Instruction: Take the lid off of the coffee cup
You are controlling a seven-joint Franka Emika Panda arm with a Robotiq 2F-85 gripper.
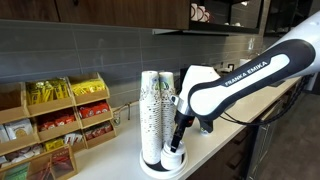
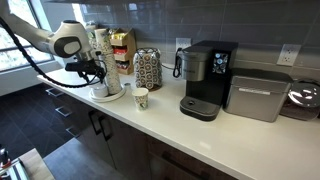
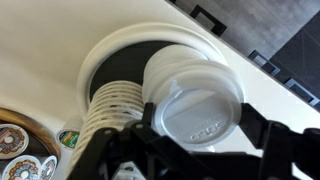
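My gripper (image 3: 198,116) is shut on the small round white lid (image 3: 195,100), one finger on each side of its rim. It holds the lid just over the pile of similar white lids (image 3: 180,58) on the round tray (image 3: 108,45). In both exterior views the gripper (image 1: 177,138) (image 2: 97,78) points down at this tray (image 1: 158,168), beside the tall cup stacks (image 1: 153,108). The small coffee cup (image 2: 141,97) with greenish print stands alone on the counter, apart from the gripper, with no lid on it.
A black coffee maker (image 2: 205,80), a patterned canister (image 2: 147,68) and a grey appliance (image 2: 258,95) stand along the wall. A wooden snack rack (image 1: 50,120) is beside the tray. Coffee pods (image 3: 15,150) lie nearby. The counter's front edge (image 2: 150,128) is close.
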